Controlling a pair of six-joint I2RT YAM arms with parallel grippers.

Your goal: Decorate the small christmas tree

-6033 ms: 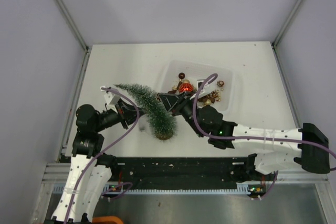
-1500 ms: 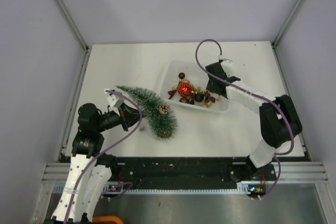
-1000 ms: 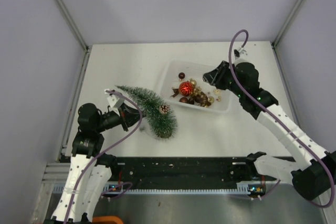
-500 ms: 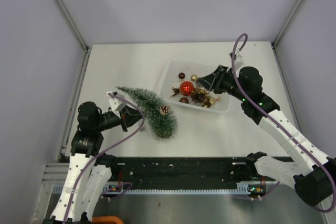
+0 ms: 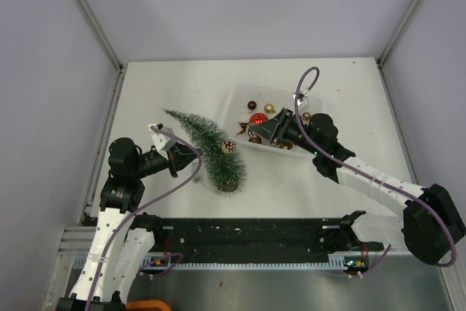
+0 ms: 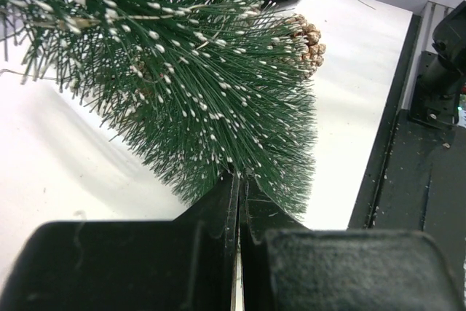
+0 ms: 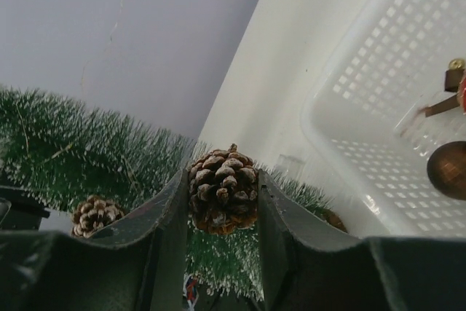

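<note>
Swinging over with the right claw clamped on a fresh pinecone, now at the left edge of the white tray. Steadies the small christmas tree, tilted on the bench left of that tray, in the tightly closed left claw. Readies a second ornament.

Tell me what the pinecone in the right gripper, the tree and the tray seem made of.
The pinecone looks natural: woody brown overlapping scales, pale tips. The small christmas tree seems synthetic: thin dark green bristles flecked white. The tray looks like white moulded plastic, its walls a perforated grid.
</note>
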